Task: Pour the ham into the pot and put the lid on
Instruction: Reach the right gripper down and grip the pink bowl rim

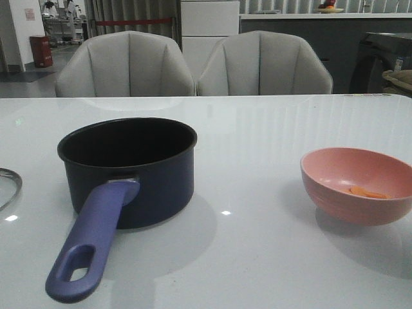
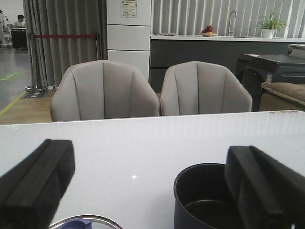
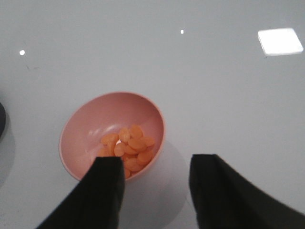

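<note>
Item 1, ham: small flat orange slices heaped in pink bowl, right side of white table; likely light and loose, prone to slide together on tilting, so better poured than picked. Item 2, pink bowl: shallow, smooth, probably light and slippery; rim edge nearest right gripper the likely place to pinch. Right gripper: above bowl, just short of near rim, fingers spread apart, holding nothing, 1 finger overlapping rim in right wrist view. Item 3, pot: dark navy, black inside, empty, upright left of centre, well apart from bowl; long blue-purple handle pointing toward robot, oval hole at end; stiff and likely heaviest piece, unlikely to shift under pouring. Item 4, lid: only a curved rim of glass and steel visible at far left table edge in front view, knob barely seen in left wrist view; fragile, slick glass, best taken by knob. Left gripper: high over table between lid and pot, fingers wide apart, empty. Status, judged: pouring not yet begun, bowl not yet grasped.
</note>
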Tool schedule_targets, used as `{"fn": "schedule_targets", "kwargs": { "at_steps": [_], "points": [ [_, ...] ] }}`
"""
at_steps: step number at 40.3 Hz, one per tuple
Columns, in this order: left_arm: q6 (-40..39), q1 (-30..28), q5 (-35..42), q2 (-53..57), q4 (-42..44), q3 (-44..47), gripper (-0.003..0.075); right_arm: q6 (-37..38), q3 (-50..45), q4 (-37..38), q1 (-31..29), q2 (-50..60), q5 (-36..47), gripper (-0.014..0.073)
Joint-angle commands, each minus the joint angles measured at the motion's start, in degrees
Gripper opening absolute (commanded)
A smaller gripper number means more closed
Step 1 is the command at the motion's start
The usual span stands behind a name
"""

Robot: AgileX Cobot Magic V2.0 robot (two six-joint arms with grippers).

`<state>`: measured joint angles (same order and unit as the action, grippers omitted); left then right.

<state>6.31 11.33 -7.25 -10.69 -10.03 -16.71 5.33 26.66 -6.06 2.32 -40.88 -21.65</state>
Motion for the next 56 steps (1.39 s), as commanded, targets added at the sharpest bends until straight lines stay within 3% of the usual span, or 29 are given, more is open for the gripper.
{"fn": "schedule_targets", "kwargs": {
  "at_steps": [1, 16, 33, 47, 49, 52, 56],
  "points": [
    [-0.1, 0.5, 4.6, -0.5, -0.6, -1.6, 0.0679, -0.4, 4.9, 0.1, -0.2, -4.7, -0.1, 0.0511],
    [-0.1, 0.5, 4.5, -0.5, -0.6, -1.6, 0.0679, -0.8, 21.9, 0.0, -1.9, -30.2, -16.2, 0.0505],
    [-0.1, 0.5, 4.5, -0.5, -0.6, -1.6, 0.0679, -7.0, 37.0, -2.6, -1.9, -50.3, -22.4, 0.0505],
    [-0.1, 0.5, 4.5, -0.5, -0.6, -1.6, 0.0679, -11.5, 40.3, -7.4, -3.2, -59.5, -22.8, 0.0504],
    [-0.1, 0.5, 4.5, -0.5, -0.6, -1.6, 0.0679, -12.4, 40.4, -8.8, -3.2, -60.2, -22.4, 0.0484],
    [-0.1, 0.5, 4.5, -0.5, -0.6, -1.6, 0.0679, -13.1, 40.4, -9.9, -3.2, -60.9, -22.2, 0.0384],
    [-0.1, 0.5, 4.5, -0.5, -0.6, -1.6, 0.0679, -13.4, 40.4, -10.1, -3.2, -61.7, -22.0, 0.0170]
  ]
}}
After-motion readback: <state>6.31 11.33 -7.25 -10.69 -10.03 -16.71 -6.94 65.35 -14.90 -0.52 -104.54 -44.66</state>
